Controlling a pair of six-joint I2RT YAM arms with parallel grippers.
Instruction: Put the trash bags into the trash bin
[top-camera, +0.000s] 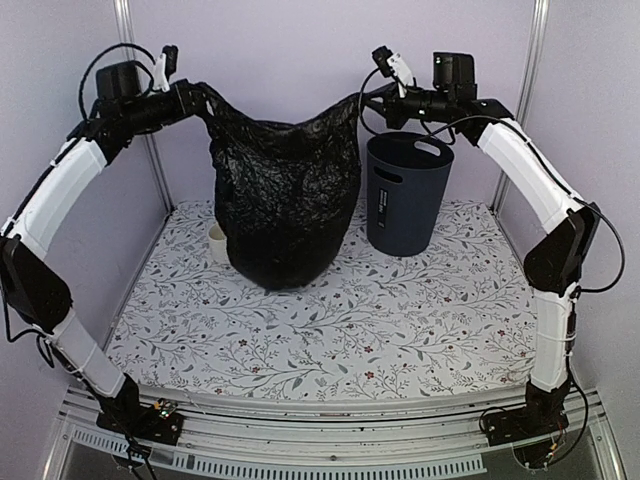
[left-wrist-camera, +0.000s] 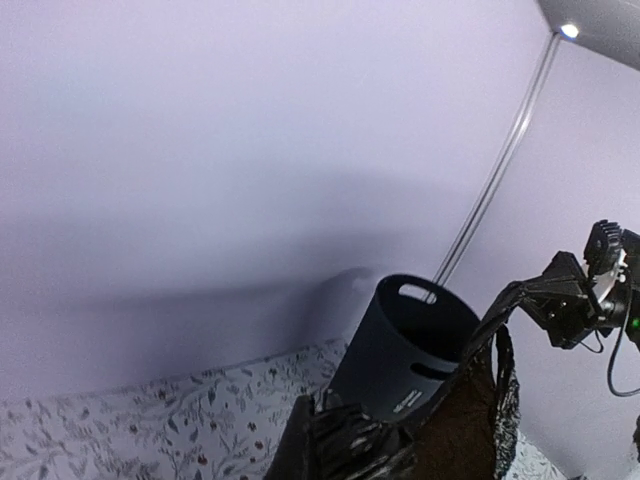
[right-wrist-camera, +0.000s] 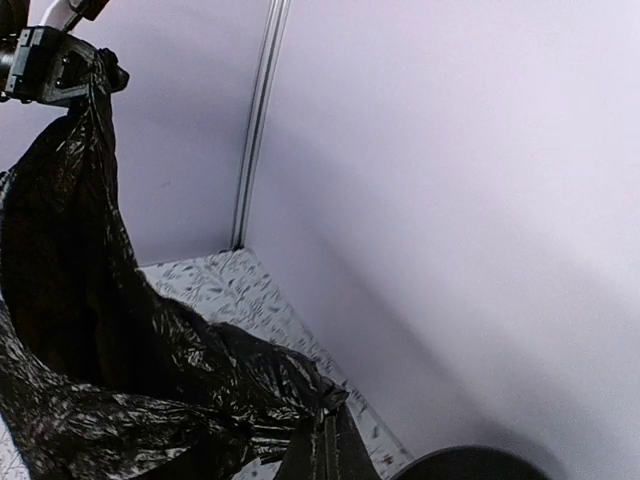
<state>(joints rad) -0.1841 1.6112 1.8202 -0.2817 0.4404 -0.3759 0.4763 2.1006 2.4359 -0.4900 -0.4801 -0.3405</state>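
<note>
- Hanging between the two arms, the trash bag (top-camera: 285, 200) was stretched by its upper edge. The left tool (top-camera: 197, 98) was clamped on one corner and the right tool (top-camera: 363, 102) on the other.
- Only the top view showed the bag's full sagging belly reaching down to the flowered tabletop (top-camera: 400, 320), and a cream cup (top-camera: 217, 238) half hidden at the bag's left side.
- That view also placed the trash bin (top-camera: 405, 200) upright just right of the bag, under the right tool. The bag was wholly outside it.
- The left wrist view showed the bin's handle cut-out and white label past crumpled plastic that covered its own fingers.
- The right wrist view caught just a sliver of bin rim.
</note>
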